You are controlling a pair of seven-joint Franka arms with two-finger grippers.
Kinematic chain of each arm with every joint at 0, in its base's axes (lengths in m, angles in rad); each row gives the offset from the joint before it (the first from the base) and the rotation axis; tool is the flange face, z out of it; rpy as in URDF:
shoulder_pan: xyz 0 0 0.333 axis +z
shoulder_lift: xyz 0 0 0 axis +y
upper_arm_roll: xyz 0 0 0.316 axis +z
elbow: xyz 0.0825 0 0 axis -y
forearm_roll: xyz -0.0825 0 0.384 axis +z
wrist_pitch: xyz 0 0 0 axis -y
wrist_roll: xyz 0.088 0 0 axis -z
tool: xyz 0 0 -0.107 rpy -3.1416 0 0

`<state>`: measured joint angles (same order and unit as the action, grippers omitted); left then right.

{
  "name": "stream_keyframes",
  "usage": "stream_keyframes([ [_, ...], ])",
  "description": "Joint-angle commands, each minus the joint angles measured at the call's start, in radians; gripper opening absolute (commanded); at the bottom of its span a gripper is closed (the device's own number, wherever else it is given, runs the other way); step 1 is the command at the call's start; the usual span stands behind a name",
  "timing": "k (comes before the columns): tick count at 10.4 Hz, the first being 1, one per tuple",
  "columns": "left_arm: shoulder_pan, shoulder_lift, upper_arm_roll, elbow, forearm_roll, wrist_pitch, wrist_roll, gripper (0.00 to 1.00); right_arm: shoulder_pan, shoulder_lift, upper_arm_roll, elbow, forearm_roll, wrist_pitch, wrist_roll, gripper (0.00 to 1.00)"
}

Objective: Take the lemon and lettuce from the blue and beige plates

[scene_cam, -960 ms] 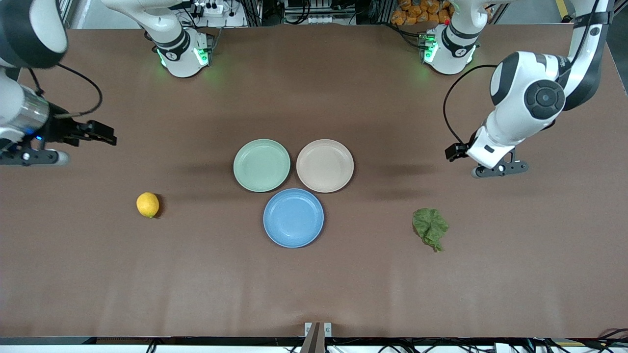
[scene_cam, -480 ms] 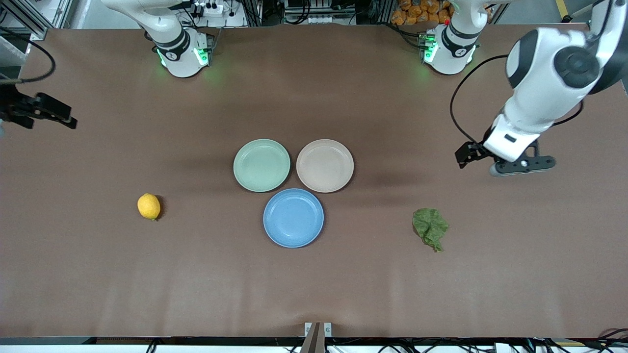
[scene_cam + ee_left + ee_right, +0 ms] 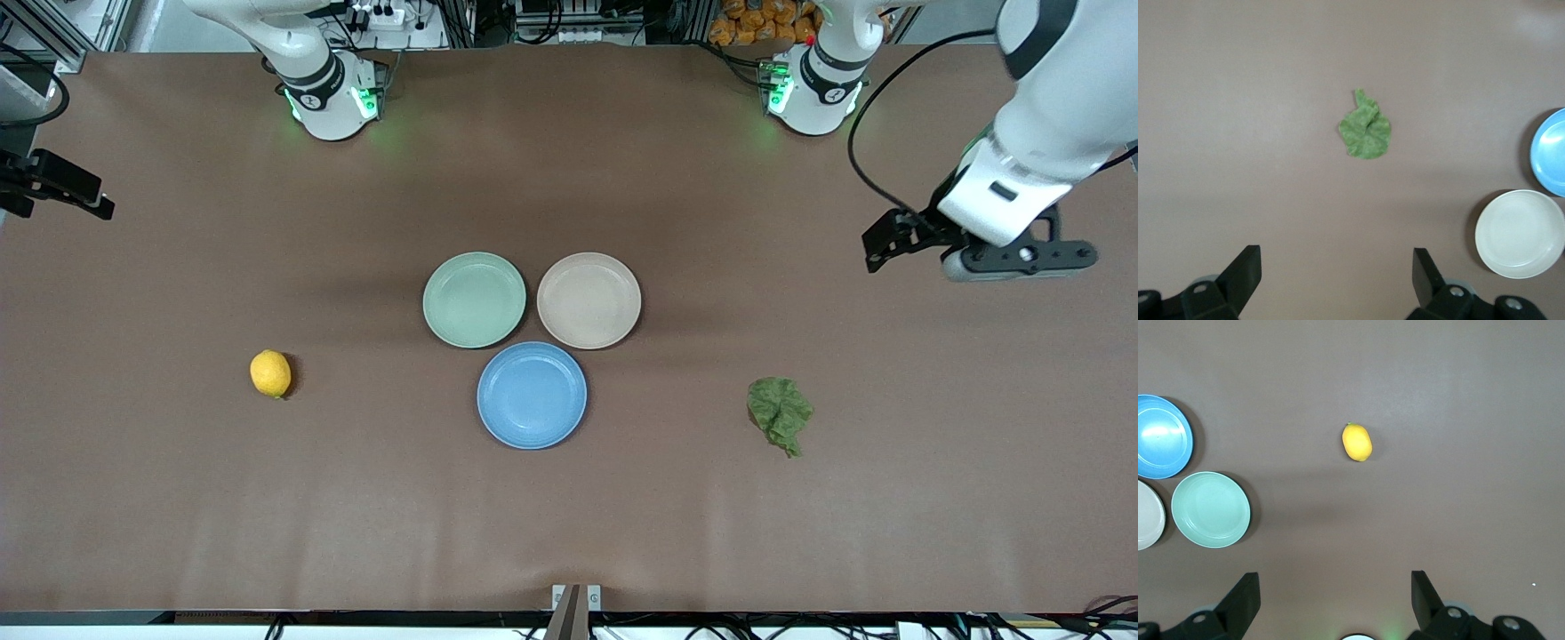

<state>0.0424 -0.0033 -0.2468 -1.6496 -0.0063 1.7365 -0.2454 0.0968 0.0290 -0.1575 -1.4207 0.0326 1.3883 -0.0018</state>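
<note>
One dimpled yellow lemon (image 3: 270,373), one crumpled lettuce leaf (image 3: 780,412), three bare plates: blue plate (image 3: 532,396), beige plate (image 3: 589,300), green plate (image 3: 474,299). Left gripper (image 3: 1337,283) and right gripper (image 3: 1335,600) jaws wide, holding nothing.

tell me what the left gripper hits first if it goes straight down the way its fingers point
Probably bare table. The left gripper is open and points down at the brown surface; the lettuce lies ahead of the fingers, not between them, though depth is hard to judge.
</note>
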Motion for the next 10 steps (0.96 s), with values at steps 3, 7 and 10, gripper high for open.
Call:
stream_keyframes([
  [3,0.010,0.034,-0.006,0.145,-0.015,-0.175,0.078,1.00,0.000,0.011,0.013,0.029,-0.002,-0.014,0.009,1.00],
  [7,0.010,0.016,-0.002,0.146,-0.012,-0.212,0.094,1.00,0.000,0.006,0.018,0.028,0.000,-0.017,0.005,1.00],
  [10,-0.071,0.000,0.081,0.146,0.018,-0.222,0.092,1.00,0.000,0.003,0.019,0.028,-0.002,-0.020,0.005,1.00],
])
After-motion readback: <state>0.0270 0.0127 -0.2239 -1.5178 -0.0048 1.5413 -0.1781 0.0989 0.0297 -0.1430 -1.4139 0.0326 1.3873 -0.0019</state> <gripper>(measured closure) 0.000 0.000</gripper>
